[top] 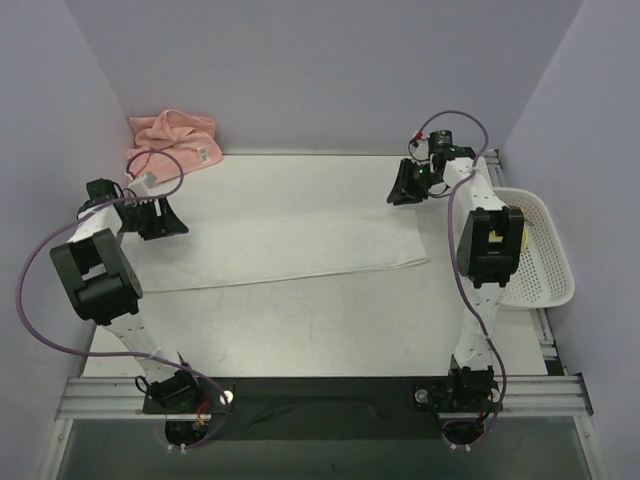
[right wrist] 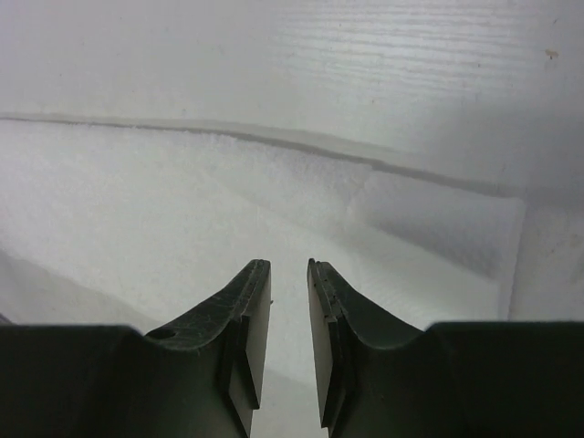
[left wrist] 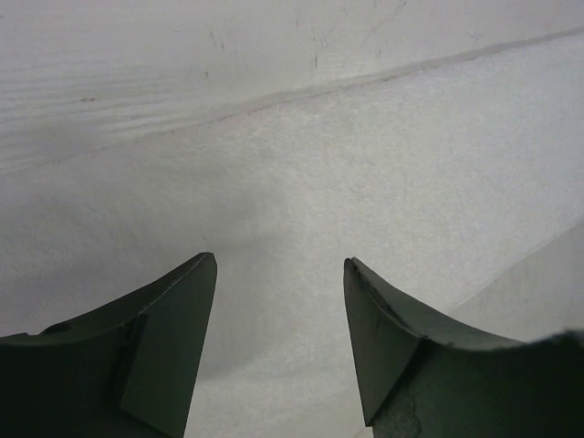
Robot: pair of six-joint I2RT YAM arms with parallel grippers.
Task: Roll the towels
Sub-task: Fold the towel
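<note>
A white towel (top: 300, 250) lies spread flat across the middle of the table as a long rectangle. The salmon-pink towel (top: 175, 140) is bunched in the back left corner, its white tag showing. My left gripper (top: 165, 220) hovers low over the white towel's left end. Its jaws are open, with only white towel (left wrist: 365, 164) under the left gripper (left wrist: 279, 258). My right gripper (top: 403, 190) is at the towel's far right corner. Its fingers stand a narrow gap apart with nothing between them, and the white towel (right wrist: 182, 210) lies below the right gripper (right wrist: 288, 263).
A white mesh basket (top: 540, 250) stands at the table's right edge, beside my right arm. Purple walls close in the left, back and right sides. Bare table (top: 330, 330) lies between the towel and the arm bases.
</note>
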